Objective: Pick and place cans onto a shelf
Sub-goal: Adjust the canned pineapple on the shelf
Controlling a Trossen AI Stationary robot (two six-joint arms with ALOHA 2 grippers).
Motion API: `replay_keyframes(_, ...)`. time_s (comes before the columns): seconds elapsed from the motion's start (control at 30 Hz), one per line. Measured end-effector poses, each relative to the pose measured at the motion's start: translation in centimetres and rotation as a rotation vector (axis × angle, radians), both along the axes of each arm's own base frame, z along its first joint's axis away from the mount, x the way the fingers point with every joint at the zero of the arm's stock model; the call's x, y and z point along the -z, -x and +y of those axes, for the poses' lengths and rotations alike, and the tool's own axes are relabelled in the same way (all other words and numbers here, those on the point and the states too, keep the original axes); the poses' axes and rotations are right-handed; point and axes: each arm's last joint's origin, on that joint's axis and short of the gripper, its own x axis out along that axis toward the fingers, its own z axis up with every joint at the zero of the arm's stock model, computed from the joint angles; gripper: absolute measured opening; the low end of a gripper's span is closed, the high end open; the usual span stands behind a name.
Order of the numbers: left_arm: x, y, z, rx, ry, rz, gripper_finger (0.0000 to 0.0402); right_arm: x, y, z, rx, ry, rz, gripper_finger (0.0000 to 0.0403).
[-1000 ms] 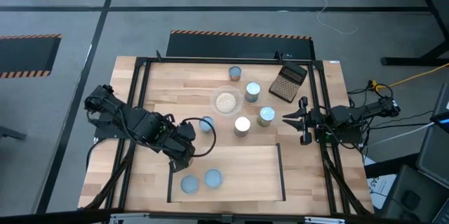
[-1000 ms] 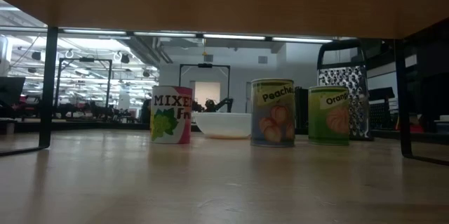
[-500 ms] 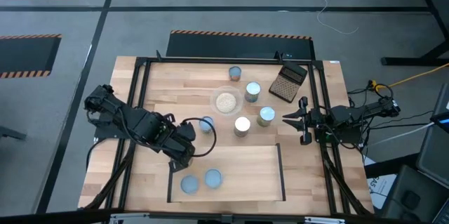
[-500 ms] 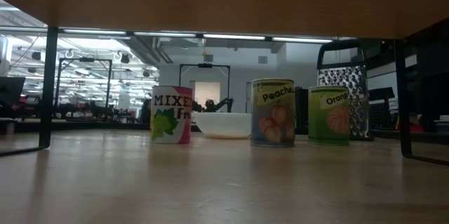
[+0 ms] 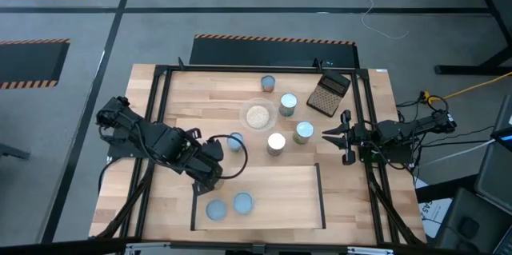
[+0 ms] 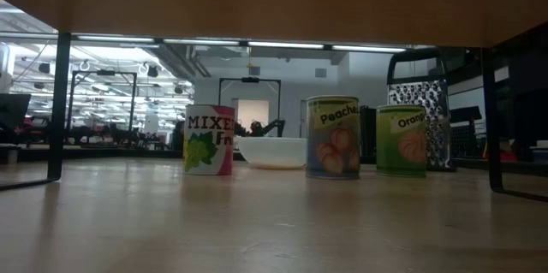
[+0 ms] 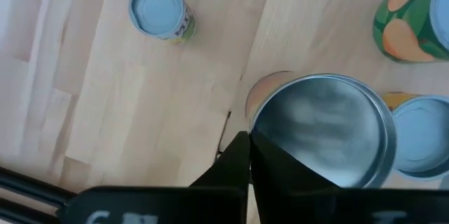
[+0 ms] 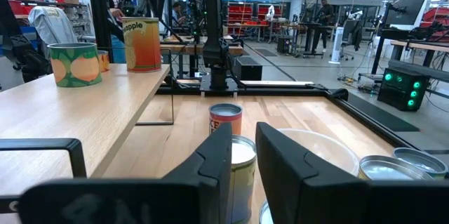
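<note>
Cans with pale-blue round tops: two (image 5: 216,209) stand on the light-wood, black-barred shelf (image 5: 280,195). Left end effector (image 5: 214,153), spread a second ago, is now pressed together beside another blue-topped can (image 5: 236,141). Right end effector (image 5: 340,137) stays slightly spread.

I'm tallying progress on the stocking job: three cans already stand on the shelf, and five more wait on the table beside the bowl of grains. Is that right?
Yes. There are three cans on the shelf, a pale-blue-topped pair and a taller one at its left end. Five more cans do stand on the table by the bowl of grains, as you said.
</note>
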Motion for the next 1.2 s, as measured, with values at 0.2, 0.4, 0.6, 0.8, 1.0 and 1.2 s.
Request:
replay_keyframes(0.2, 0.0, -0.2, 0.3, 0.091, -0.031, 0.006, 0.0001, 0.0, 0.0, 0.0, 0.000, 0.000, 0.000, 0.0071)
replay_keyframes(0.4, 0.0, -0.6, 0.7, 0.227, -0.051, 0.006, 0.0001, 0.0, 0.0, 0.0, 0.000, 0.000, 0.000, 0.0071)
replay_keyframes(0.6, 0.0, -0.9, 1.2, 0.353, -0.045, 0.025, 0.0001, 0.0, 0.0, 0.0, 0.000, 0.000, 0.000, 0.0071)
replay_keyframes(0.8, -0.1, -1.3, 1.3, 0.427, -0.057, 0.002, 0.0006, 0.0, 0.0, 0.0, 0.000, 0.000, 0.000, 0.0071)
replay_keyframes(1.0, -0.1, -1.4, 1.2, 0.439, -0.065, -0.017, 0.0021, 0.0, 0.0, 0.0, 0.000, 0.000, 0.000, 0.0071)
replay_keyframes(1.2, -0.2, -1.5, 1.2, 0.438, -0.063, -0.026, 0.0044, 0.0, 0.0, 0.0, 0.000, 0.000, 0.000, 0.0071)
